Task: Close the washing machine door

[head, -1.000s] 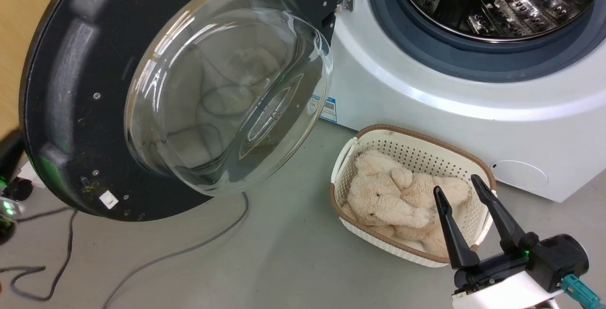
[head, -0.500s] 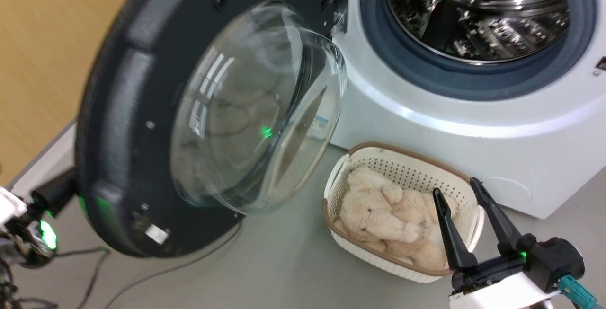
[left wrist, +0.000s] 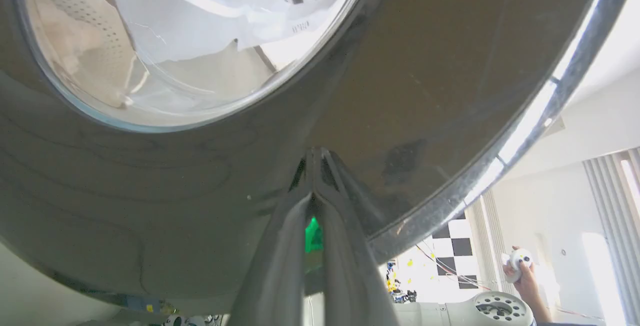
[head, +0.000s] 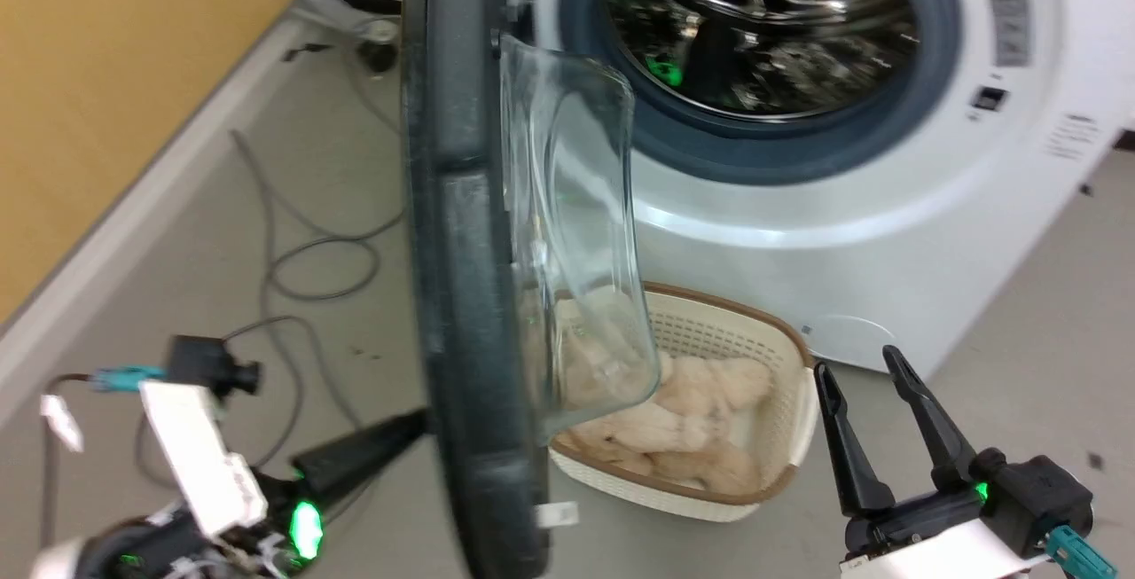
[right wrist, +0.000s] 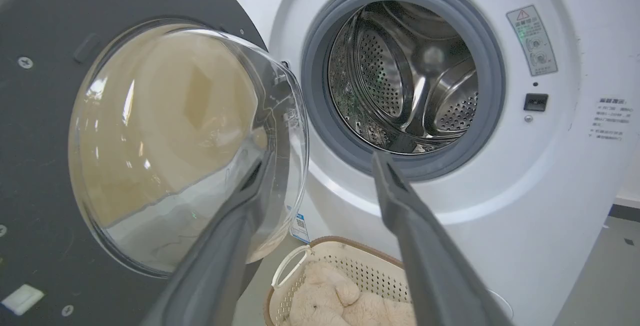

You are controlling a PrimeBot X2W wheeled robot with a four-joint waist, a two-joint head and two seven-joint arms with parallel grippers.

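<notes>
The washing machine door [head: 461, 251] stands edge-on, about half open, and its clear glass bowl [head: 576, 242] bulges toward the washing machine [head: 798, 233]. My left gripper [head: 415, 424] is shut, with its tips touching the door's outer face low down. In the left wrist view the closed fingertips [left wrist: 315, 159] press against the dark door [left wrist: 425, 91] below the window [left wrist: 175, 41]. My right gripper [head: 853, 362] hangs open and holds nothing, in front of the machine. The right wrist view shows the door [right wrist: 40, 116], the steel drum [right wrist: 405, 76] and that gripper [right wrist: 324, 159].
A cream basket [head: 771, 366] holding a beige plush toy [head: 700, 402] sits on the floor just in front of the machine, under the door's swing. Grey cables [head: 301, 269] lie on the floor at the left, beside a yellow wall. A person's hand [left wrist: 517, 266] holds a controller.
The door has swung from wide open toward the machine and is now edge-on. My left gripper has come up behind its outer face. The head camera has shifted; the right gripper has barely moved.
</notes>
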